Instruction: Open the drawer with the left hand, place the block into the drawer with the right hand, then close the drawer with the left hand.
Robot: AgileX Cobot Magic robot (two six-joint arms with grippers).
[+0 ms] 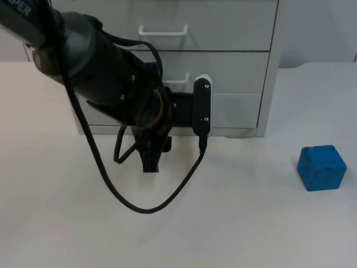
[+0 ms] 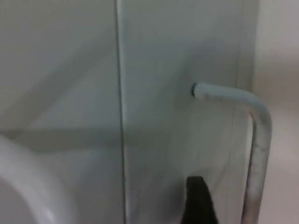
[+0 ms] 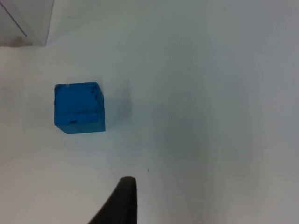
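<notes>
Black and bulky, the left arm reaches in from the upper left of the top view, and the left gripper (image 1: 187,106) sits right up against the front of the grey drawer unit (image 1: 245,72), at the level of the lower drawers. The fingers there are partly open and closing. In the left wrist view one black fingertip (image 2: 198,200) stands close before the pale drawer front (image 2: 177,70), just beside a white bar handle (image 2: 254,140) that bends out from the panel; whether the fingertip touches the handle cannot be made out. All drawers look closed, their fronts flush. The top drawer carries its own white handle (image 1: 163,30), free of the arm.

Out on the white table (image 1: 234,223), the blue block (image 1: 322,167) rests flat, well apart from the cabinet and off to its right. The right wrist view looks down on that same block (image 3: 79,108), with a corner of the cabinet near it. The right gripper hangs above the table near the block, one dark fingertip (image 3: 122,203) in sight and not touching it; its state cannot be told.
</notes>
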